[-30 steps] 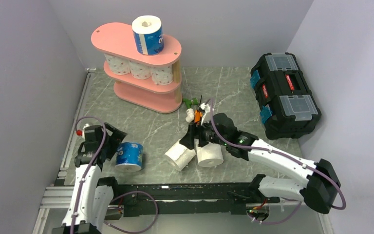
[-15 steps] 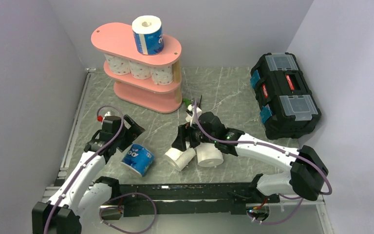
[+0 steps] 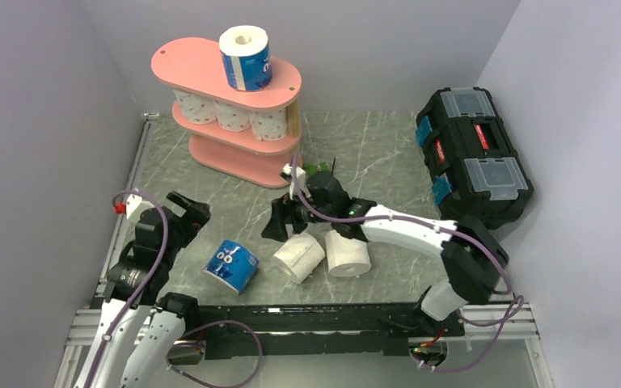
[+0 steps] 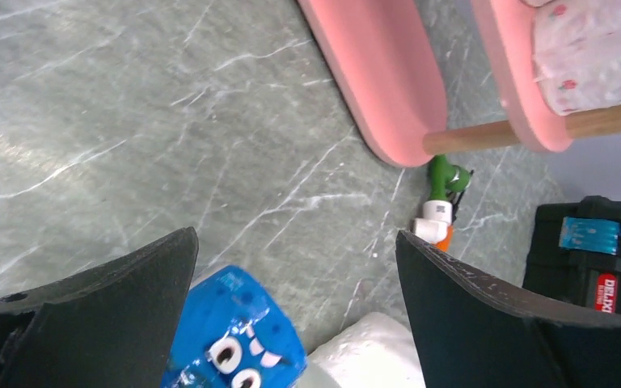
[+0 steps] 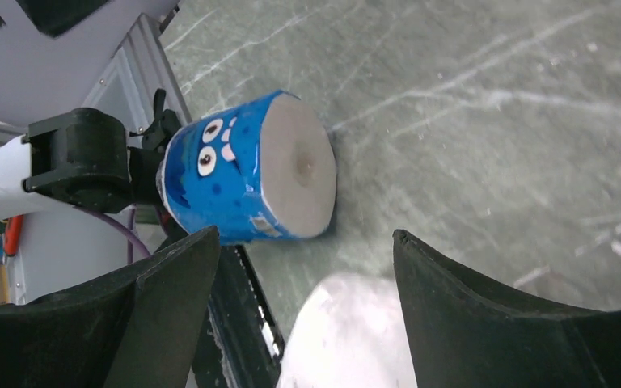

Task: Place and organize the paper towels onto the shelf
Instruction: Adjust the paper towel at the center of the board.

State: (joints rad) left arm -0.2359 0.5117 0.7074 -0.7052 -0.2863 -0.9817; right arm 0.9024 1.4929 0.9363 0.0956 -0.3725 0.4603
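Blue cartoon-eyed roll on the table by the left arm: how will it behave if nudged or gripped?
The blue-wrapped roll lies on its side on the smooth table, so a nudge will probably send it rolling. Its wrapper looks like slick film, so fingers may slip on it. Being wound paper, it is likely light and somewhat squashy under a firm squeeze.

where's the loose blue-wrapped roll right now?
Top view: the blue-wrapped roll lies on its side on the table, front left, between the left fingers and a plain white roll, held by neither arm.
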